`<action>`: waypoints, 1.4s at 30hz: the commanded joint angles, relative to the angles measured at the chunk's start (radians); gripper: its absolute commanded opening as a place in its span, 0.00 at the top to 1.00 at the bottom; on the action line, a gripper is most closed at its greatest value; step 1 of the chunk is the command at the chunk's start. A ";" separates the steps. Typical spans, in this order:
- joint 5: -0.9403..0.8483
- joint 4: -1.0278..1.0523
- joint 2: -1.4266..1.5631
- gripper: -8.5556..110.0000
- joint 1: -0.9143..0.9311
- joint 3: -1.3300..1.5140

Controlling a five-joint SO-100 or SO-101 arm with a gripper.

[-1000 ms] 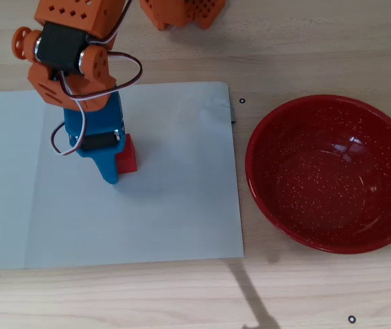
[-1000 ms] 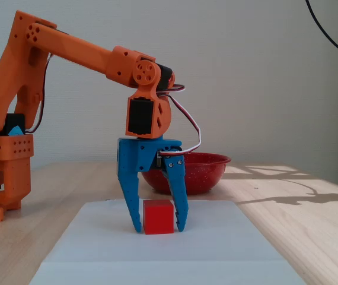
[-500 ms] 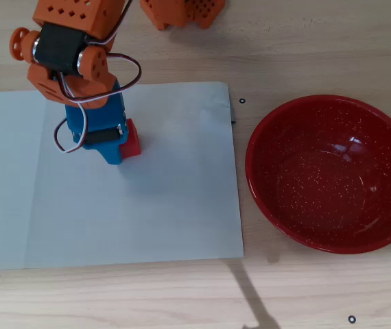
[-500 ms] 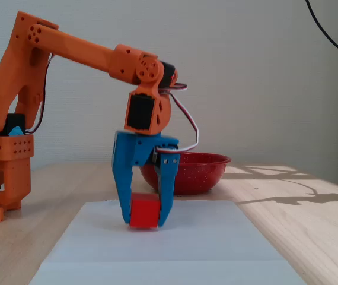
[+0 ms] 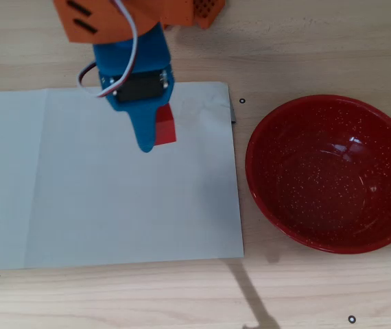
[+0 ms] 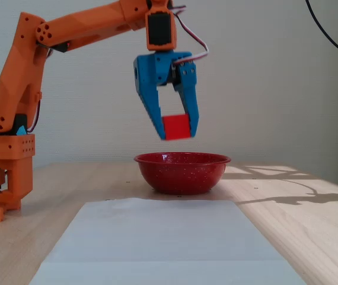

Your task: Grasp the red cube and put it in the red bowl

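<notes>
**Cube in the air, bowl off to one side**

The gripper (image 6: 177,129) is clenched on the cube (image 6: 176,126), the two blue fingers pressing its opposite faces near their tips. In the fixed view the cube hangs clear of the surface (image 6: 287,237), higher than the rim of the bowl (image 6: 182,172).

That view makes the cube look as if it sits right over the bowl, but the overhead view shows otherwise. There the cube (image 5: 164,127) is above the grey sheet (image 5: 113,192), well apart from the bowl (image 5: 264,178), which stands on bare wood past the sheet's right edge. So the bowl lies to the right of the gripper (image 5: 156,133) in the overhead view, and slightly lower in the picture.

The grasp looks done; the carry is the part in hand. The next move likely calls for a sideways swing toward the bowl at about this height, then a release once the cube is over its middle. The cube sits low in the fingers, so a jerk might shake it loose.
</notes>
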 commanded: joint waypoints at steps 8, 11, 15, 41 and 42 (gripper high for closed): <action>-0.196 0.138 0.204 0.92 0.325 -0.179; -0.253 0.127 0.195 0.92 0.423 -0.209; -0.314 0.057 0.179 0.92 0.531 -0.196; -0.385 -0.477 0.179 0.71 0.603 0.239; -0.385 -0.446 0.187 0.74 0.595 0.219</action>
